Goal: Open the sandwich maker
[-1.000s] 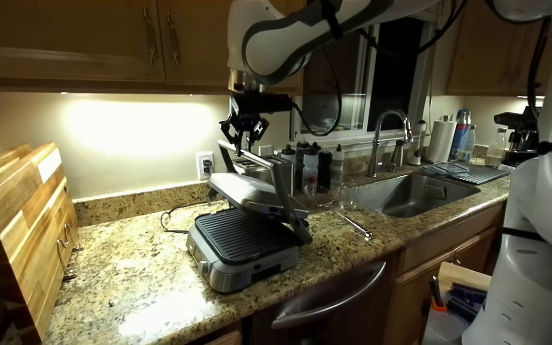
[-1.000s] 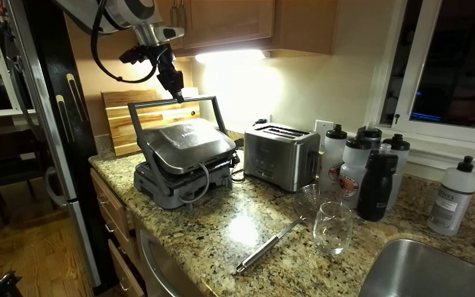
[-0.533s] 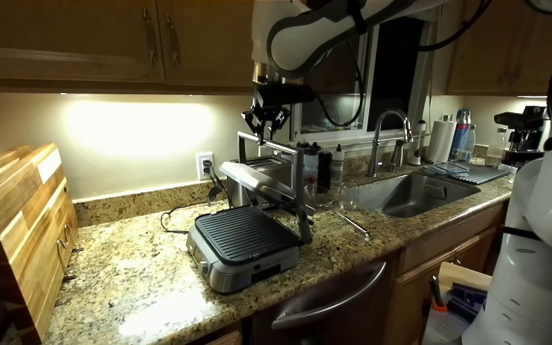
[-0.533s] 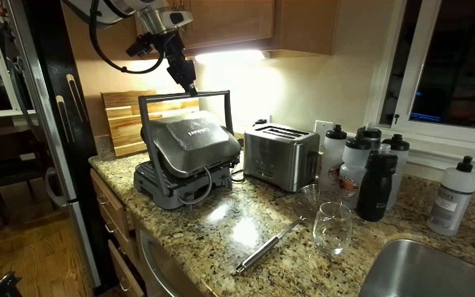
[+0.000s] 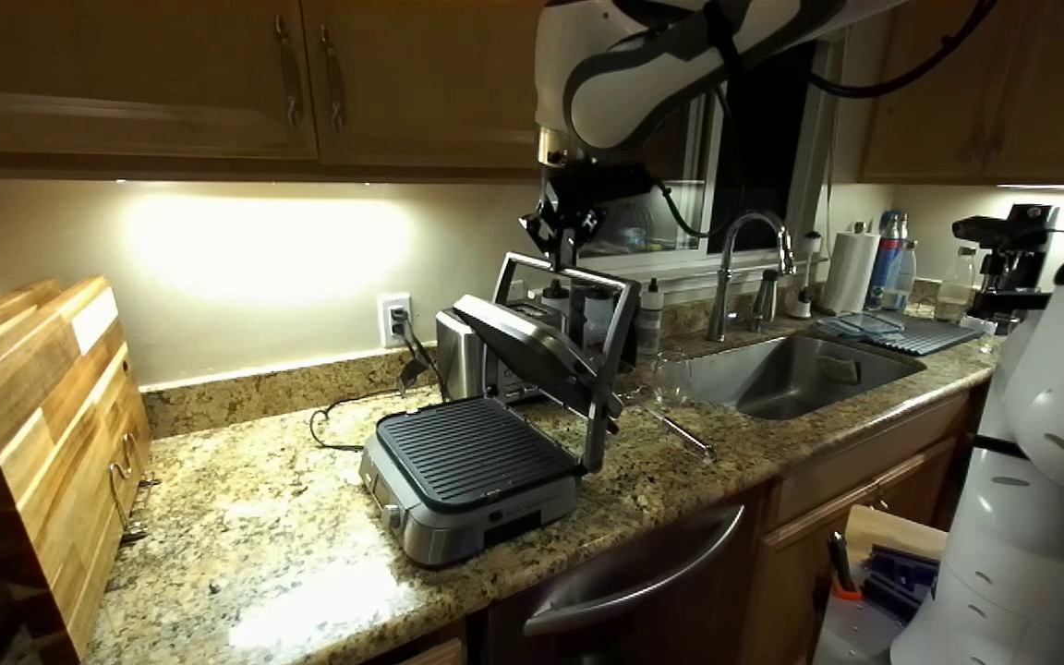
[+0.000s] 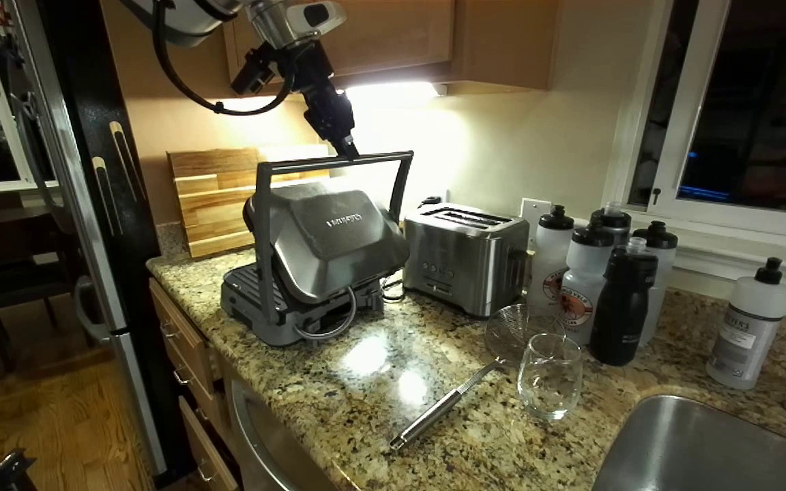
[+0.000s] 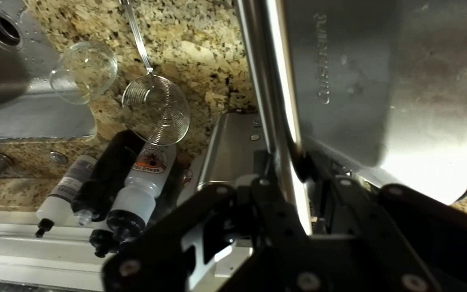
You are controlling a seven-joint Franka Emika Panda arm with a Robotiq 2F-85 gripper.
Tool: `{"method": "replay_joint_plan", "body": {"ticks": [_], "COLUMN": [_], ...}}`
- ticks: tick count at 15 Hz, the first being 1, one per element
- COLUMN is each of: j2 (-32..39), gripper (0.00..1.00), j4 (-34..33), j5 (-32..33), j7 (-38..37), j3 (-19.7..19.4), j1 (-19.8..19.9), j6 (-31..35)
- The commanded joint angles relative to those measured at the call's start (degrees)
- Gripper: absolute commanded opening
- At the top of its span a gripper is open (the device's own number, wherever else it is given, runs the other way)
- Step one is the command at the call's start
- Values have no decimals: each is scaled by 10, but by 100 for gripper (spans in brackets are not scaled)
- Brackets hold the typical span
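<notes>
The sandwich maker stands on the counter with its silver lid (image 6: 338, 232) tilted up and back. Its dark ribbed lower plate (image 5: 477, 453) lies exposed in an exterior view. The handle bar (image 5: 601, 277) stands raised above the lid; it also shows in the wrist view (image 7: 264, 69). My gripper (image 5: 558, 266) is at the middle of the bar from above, also seen in an exterior view (image 6: 351, 155). In the wrist view the gripper (image 7: 292, 162) has the bar between its fingers, which look closed on it. The upper plate's ribs are mostly hidden.
A silver toaster (image 6: 461, 262) stands close behind the lid. Several bottles (image 6: 628, 307), a strainer (image 6: 434, 412) and a glass (image 6: 550, 378) stand or lie toward the sink (image 5: 772, 392). Wooden boards (image 5: 70, 425) stand at the far end. Upper cabinets (image 5: 126, 92) hang above.
My gripper has moved toward the sink side with the handle bar. The lid has swung from nearly flat above the lower plate to steeply tilted, exposing more of that plate.
</notes>
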State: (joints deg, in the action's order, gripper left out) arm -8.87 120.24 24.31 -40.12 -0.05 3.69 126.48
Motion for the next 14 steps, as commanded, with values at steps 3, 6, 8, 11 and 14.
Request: {"method": "replay_joint_plan", "body": {"ticks": [3,6,8,11,14], "j2": [-29,-22,-18,-14,-11], "gripper": [6,6,6,6,6], "j4": [76,87,96,111,118], "j5": [9,6,0,-5,-9], "j7": [-52,-57,-57,-57,-58], "j3": [-2,-9,-13,-20,-22], "j1": [25,37,42,49,51], "j6": [-10,-10,-8,-7,-5]}}
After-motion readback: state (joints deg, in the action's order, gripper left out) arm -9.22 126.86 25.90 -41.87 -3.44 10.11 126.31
